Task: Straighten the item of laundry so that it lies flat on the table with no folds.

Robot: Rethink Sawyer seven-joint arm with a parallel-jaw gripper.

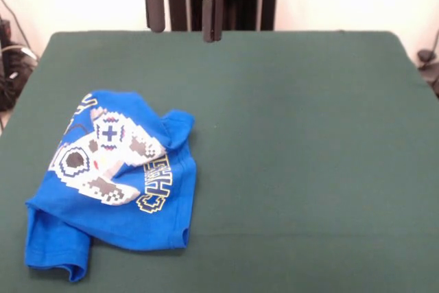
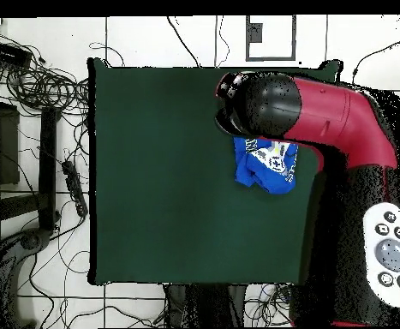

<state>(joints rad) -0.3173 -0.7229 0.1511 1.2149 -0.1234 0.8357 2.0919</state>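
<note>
Item: blue T-shirt (image 1: 113, 183), crumpled and folded over itself, print upward, on the green surface (image 1: 295, 149). Long axis ran diagonally in the front view, from the lower-left corner up toward centre. End effector (image 1: 184, 13) hung open and empty, well apart from the shirt, raised above the surface's near part.

- The arm (image 2: 340, 120) has a glossy red shell with rounded, bulging sections.
- One end of it is a big black rounded cap (image 2: 267, 104), speckled dark.
- A white panel (image 2: 390, 253) on the arm carries several round dark buttons and a larger grey dial.
- The end effector (image 1: 184, 6) shows as two slim black fingers (image 1: 156, 5) with rounded tips.
- Dark upright bars show behind the fingers.
</note>
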